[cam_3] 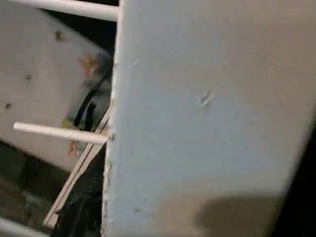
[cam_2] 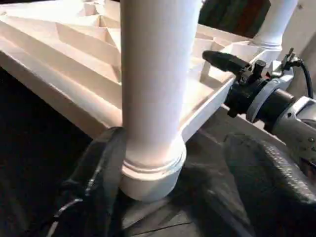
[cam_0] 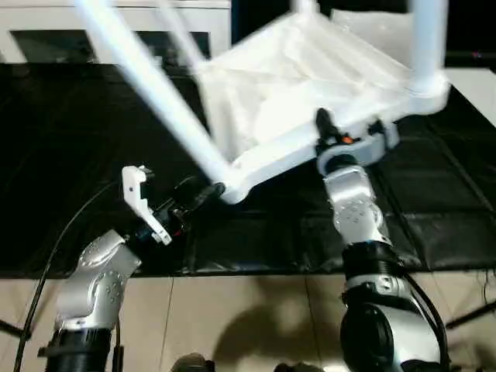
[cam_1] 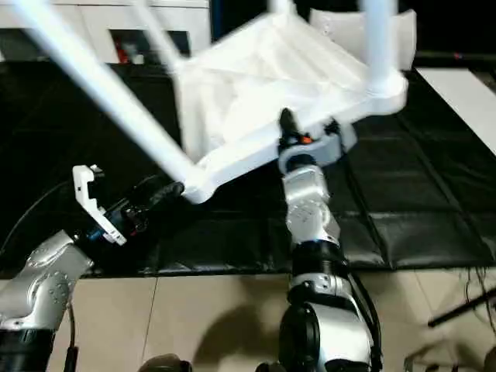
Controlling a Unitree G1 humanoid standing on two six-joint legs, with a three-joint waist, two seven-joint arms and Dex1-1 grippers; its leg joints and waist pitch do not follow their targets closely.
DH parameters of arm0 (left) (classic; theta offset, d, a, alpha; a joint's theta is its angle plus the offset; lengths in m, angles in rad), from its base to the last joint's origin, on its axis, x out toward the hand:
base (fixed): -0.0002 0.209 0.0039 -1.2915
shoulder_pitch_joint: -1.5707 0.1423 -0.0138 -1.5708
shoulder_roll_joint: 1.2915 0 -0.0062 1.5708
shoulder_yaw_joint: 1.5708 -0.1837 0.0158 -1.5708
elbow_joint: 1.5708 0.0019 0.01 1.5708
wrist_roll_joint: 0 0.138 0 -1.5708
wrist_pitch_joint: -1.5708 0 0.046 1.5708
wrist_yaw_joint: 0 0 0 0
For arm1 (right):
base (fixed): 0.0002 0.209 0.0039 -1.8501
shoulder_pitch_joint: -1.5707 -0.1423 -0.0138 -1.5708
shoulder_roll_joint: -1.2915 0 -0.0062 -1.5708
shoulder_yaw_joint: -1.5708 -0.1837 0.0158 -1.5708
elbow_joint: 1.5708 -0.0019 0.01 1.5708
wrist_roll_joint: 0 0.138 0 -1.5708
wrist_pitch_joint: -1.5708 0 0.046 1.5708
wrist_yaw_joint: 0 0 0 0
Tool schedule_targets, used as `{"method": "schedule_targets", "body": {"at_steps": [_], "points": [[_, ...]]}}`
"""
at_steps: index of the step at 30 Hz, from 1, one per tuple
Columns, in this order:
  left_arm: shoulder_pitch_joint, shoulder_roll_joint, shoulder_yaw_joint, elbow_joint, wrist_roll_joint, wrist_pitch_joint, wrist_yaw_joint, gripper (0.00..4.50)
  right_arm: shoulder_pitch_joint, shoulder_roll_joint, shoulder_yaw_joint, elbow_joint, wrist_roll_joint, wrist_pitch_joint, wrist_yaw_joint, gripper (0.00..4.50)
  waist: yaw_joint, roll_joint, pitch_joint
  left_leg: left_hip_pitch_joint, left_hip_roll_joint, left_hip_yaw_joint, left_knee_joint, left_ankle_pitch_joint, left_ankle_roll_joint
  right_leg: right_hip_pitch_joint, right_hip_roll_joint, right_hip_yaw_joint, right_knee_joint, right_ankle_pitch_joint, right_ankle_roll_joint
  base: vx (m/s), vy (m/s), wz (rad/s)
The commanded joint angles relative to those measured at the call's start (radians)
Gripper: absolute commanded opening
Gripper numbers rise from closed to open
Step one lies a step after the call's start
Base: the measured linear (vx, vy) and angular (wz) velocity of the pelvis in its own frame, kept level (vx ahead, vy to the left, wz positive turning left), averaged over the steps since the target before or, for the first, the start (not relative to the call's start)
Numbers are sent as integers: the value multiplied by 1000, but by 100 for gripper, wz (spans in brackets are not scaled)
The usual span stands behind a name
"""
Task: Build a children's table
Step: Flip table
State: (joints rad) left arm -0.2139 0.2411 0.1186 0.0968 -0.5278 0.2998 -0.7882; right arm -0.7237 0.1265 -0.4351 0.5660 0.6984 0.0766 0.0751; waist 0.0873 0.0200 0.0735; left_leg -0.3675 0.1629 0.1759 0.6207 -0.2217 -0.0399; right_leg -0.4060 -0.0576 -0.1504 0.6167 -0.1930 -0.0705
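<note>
The children's table hangs upside down and tilted over the mat, its ribbed white top [cam_0: 294,85] facing me. One long white leg [cam_0: 155,93] rises from the near-left corner socket [cam_2: 148,173]. Another leg [cam_0: 426,46] stands at the right corner, and a third [cam_0: 182,39] shows behind. My left gripper [cam_0: 203,194] stands open around the base of the near-left leg. One finger [cam_2: 103,168] lies against the socket and the other [cam_2: 266,168] is well apart from it. My right gripper [cam_0: 329,139] is shut on the top's near rim, one black finger [cam_2: 222,59] over the edge.
A black mat [cam_0: 77,155] covers the work table under the children's table, with pale floor tiles [cam_0: 256,310] nearer me. A white glass-door cabinet [cam_0: 46,31] stands at the back left. A black cable [cam_0: 54,248] loops beside my left forearm.
</note>
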Motion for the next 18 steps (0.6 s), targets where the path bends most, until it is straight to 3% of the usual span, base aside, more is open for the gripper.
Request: {"method": "schedule_targets", "body": {"at_steps": [1, 2, 4, 5, 7, 8, 9, 10, 11, 12, 13, 15, 18], "points": [[42, 12, -6, -27, 8, 7, -1, 377, -24, -14, 18, -125, -41, -62, 2, 204, -9, 15, -96, 5, 83, -34, -64, 42, 68, 80, -121, 99, -45, 59, -152, 0, 0, 0], [64, 17, -10, -49, 9, 11, -4, 389, -23, -24, 27, -132, -61, -64, -6, 204, -14, 10, -94, 0, 82, -34, -64, 48, 79, 82, -121, 98, -47, 50, -150, 0, 0, 0], [89, 24, -13, -77, 10, 15, -8, 397, -23, -37, 41, -140, -89, -69, -17, 204, -19, 15, -94, -2, 76, -31, -60, 52, 92, 80, -118, 96, -52, 26, -144, 0, 0, 0], [128, 35, -21, -124, 13, 23, -12, 402, -27, -56, 56, -152, -122, -74, -29, 204, -23, 7, -93, -2, 78, -31, -62, 44, 95, 80, -116, 95, -54, 0, -135, 0, 0, 0], [161, 46, -30, -167, 18, 25, -14, 422, -33, -73, 67, -163, -147, -77, -42, 204, -28, 13, -89, -2, 80, -30, -62, 38, 97, 76, -112, 93, -57, -37, -129, 0, 0, 0], [193, 56, -36, -223, 13, 35, -8, 422, -40, -90, 77, -175, -168, -77, -45, 204, -29, 7, -87, 4, 79, -27, -62, 20, 93, 72, -107, 93, -62, -72, -118, 0, 0, 0], [215, 63, -40, -273, 10, 43, 0, 433, -46, -107, 88, -185, -189, -74, -49, 204, -27, 6, -85, 0, 81, -29, -65, 14, 88, 76, -111, 93, -60, -95, -116, 0, 0, 0], [230, 69, -43, -311, 11, 49, 10, 439, -49, -119, 97, -192, -202, -68, -51, 204, -29, -5, -83, 2, 79, -25, -66, 4, 88, 72, -106, 93, -66, -116, -108, 0, 0, 0], [244, 81, -46, -359, 14, 59, 21, 444, -55, -134, 107, -200, -218, -61, -51, 204, -25, -1, -83, 2, 78, -26, -65, -4, 81, 75, -109, 94, -63, -142, -103, 0, 0, 0], [251, 88, -48, -383, 16, 65, 28, 448, -58, -140, 111, -205, -226, -56, -51, 204, -27, 0, -80, 0, 74, -24, -65, -5, 83, 73, -106, 94, -69, -154, -95, 0, 0, 0], [241, 96, -32, -444, 12, 83, 63, 450, -66, -161, 127, -215, -262, -51, -56, 204, -30, -17, -80, 0, 75, -24, -66, -7, 80, 73, -103, 94, -69, -165, -82, 0, 0, 0], [209, 106, -18, -491, 20, 104, 104, 450, -78, -183, 144, -221, -299, -50, -66, 201, -29, -10, -79, 1, 69, -23, -64, -4, 78, 71, -101, 93, -69, -172, -71, 0, 0, 0], [161, 129, -18, -533, 46, 134, 144, 450, -90, -219, 180, -223, -365, -57, -73, 199, -29, -16, -79, -3, 63, -22, -61, 5, 78, 73, -97, 93, -68, -168, -54, 0, 0, 0]]}}
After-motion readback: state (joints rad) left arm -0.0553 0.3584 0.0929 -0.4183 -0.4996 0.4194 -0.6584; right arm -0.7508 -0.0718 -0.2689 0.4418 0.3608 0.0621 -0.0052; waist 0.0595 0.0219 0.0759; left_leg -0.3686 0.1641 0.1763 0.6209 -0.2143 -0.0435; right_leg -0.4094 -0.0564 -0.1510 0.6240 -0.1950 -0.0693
